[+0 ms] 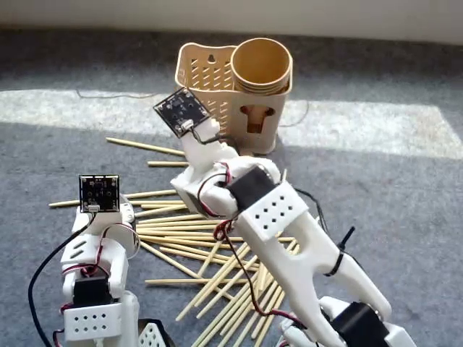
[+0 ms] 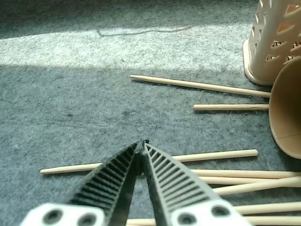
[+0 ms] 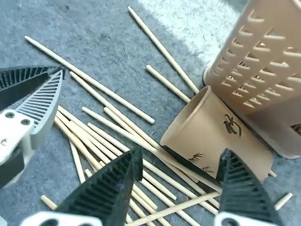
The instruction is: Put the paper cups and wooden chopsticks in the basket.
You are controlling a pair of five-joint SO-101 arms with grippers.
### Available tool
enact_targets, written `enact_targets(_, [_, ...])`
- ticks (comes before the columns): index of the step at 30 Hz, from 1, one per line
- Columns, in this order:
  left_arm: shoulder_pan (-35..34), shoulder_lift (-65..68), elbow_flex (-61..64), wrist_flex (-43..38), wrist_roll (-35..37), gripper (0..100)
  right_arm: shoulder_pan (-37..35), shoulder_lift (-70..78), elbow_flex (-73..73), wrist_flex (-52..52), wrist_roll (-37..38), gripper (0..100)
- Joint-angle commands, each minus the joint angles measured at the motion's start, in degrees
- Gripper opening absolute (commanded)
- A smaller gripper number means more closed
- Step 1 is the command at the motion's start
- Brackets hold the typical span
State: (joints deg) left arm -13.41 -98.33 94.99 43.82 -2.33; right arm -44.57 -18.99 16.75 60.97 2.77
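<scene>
Right tool (image 3: 181, 155) wide open near a paper cup (image 3: 211, 136), which lies on its side just beside the basket (image 3: 263, 70). Left tool (image 2: 142, 143) closed, empty, low over grey worktop (image 2: 70, 108). Stacked cups (image 1: 262, 65) sit in the basket. Chopsticks (image 1: 188, 238) scattered on the worktop between the arms.

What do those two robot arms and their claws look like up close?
The left arm and right arm are white plastic with black motor blocks, perforated panels, and red and black wires looping along them. The left claw and right claw are black, ribbed and pointed, on white bases with screw holes.
</scene>
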Motion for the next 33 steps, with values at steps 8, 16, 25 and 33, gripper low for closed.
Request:
enact_targets(8, [-0.7,-0.5,-0.5,-1.0,-0.5,1,-0.2,9.9,-0.3,-5.9,-4.8,28.3])
enact_targets(16, [-0.7,-0.5,-0.5,-1.0,-0.5,1,-0.1,11.6,-0.3,-6.0,-5.2,28.3])
enact_targets(25, [-0.7,-0.5,-0.5,-1.0,-0.5,1,1.7,11.0,-0.3,-4.8,-11.0,28.3])
enact_targets(33, [-0.7,-0.5,-1.3,-1.0,-0.5,1,7.0,10.9,-6.9,14.1,-10.8,28.3])
